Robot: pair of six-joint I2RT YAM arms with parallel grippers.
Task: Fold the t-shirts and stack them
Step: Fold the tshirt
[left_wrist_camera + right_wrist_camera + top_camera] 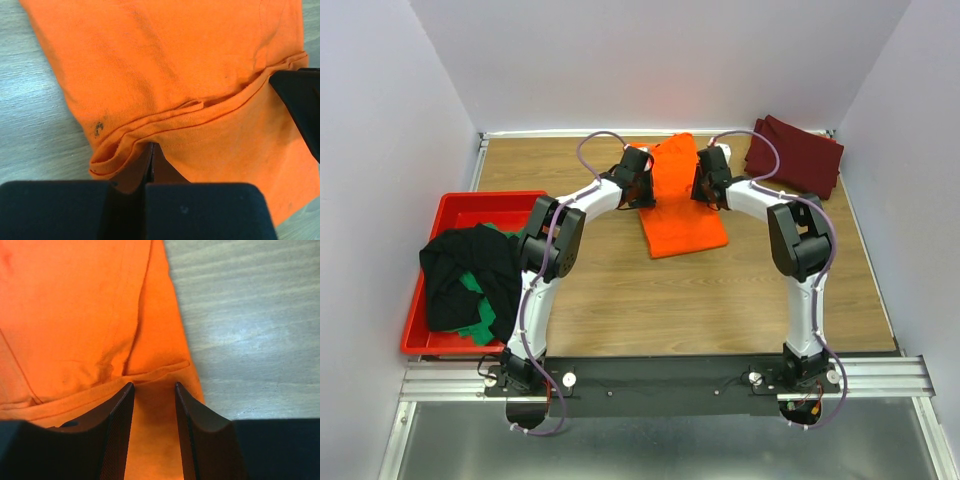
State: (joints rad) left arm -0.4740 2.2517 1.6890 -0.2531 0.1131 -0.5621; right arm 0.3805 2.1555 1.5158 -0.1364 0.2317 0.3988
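Observation:
The bright orange t-shirt point(682, 212) lies partly folded on the wooden table at the far middle, its far part bunched up between my two grippers. My left gripper point(638, 186) is at the shirt's left side. In the left wrist view its jaws point(151, 148) are pressed together at a hemmed edge of the orange cloth point(175, 60). My right gripper point(708, 184) is at the shirt's right side. It is open point(154, 386), and orange cloth point(75, 305) lies between its fingers. The dark maroon t-shirt point(796, 156) lies folded at the far right.
A red bin point(470, 204) at the left edge holds a black t-shirt point(470, 270) draped over a green one point(476, 326). White walls close in the table on three sides. Bare wood point(720, 300) shows near the arms' bases.

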